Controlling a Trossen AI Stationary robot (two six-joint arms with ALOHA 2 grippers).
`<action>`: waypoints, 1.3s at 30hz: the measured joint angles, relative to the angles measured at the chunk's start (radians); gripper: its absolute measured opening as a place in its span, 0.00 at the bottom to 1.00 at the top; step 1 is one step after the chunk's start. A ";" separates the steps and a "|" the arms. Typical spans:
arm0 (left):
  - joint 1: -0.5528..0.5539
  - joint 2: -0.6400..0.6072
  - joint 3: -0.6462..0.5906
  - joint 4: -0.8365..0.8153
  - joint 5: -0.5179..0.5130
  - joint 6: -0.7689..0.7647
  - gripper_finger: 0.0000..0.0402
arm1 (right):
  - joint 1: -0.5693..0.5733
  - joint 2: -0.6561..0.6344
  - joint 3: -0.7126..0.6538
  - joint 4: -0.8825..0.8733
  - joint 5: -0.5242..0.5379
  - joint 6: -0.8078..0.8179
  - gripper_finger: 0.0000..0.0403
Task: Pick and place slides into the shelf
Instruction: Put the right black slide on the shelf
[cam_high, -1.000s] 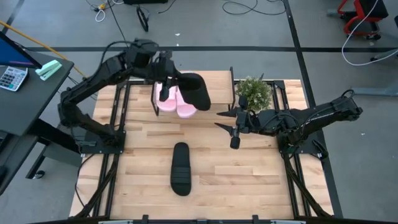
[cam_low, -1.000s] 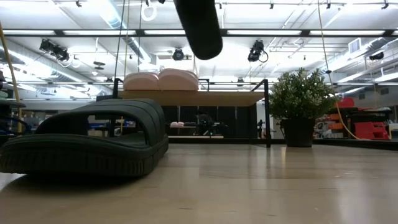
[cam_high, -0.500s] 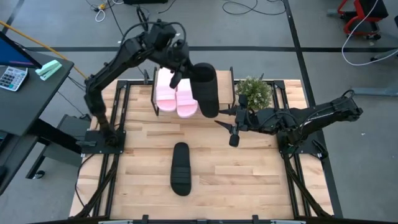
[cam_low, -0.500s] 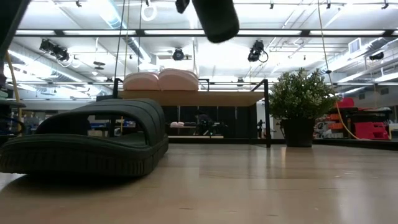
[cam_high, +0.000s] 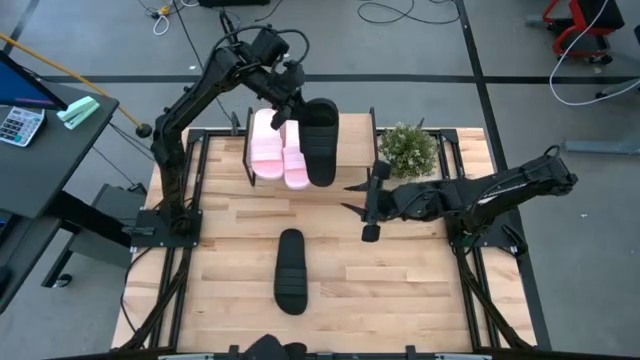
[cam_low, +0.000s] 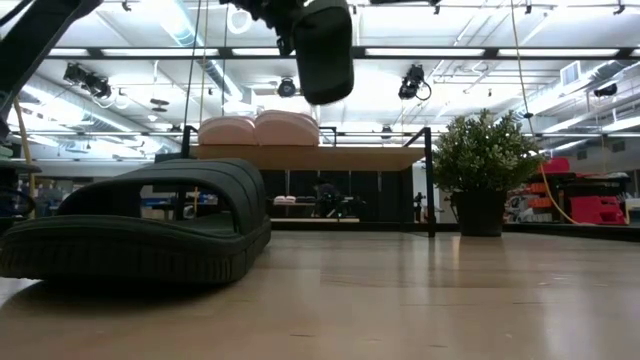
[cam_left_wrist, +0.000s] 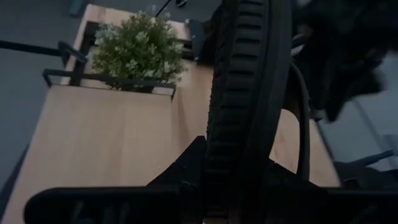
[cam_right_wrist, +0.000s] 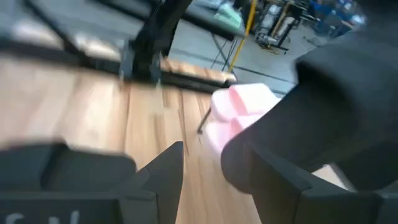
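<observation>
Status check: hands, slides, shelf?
Left hand shut on black slide, above shelf. Right hand open, moving. Pink pair shelved.

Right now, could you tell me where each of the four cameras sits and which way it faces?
High view: overhead, looking straight down on the table; both arms show, left gripper carrying a black slide over the shelf, right gripper open at mid-table.
Low view: at tabletop height, facing the room; the other black slide fills the foreground.
Left wrist view: along its own fingers, shut on the carried slide, toward the plant.
Right wrist view: past its own fingers toward the pink slides.
Shared: high and low views both show the pink pair on the shelf.
</observation>
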 joint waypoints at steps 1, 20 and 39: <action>0.005 0.002 0.000 0.000 0.021 -0.006 0.16 | 0.001 0.015 0.000 -0.002 0.000 -0.052 0.43; 0.025 0.002 0.000 0.080 0.155 -0.439 0.16 | 0.121 0.286 0.001 0.074 0.647 -1.093 0.43; 0.025 0.002 0.000 0.022 0.123 -0.399 0.15 | 0.251 0.283 0.002 0.239 0.726 -1.275 0.35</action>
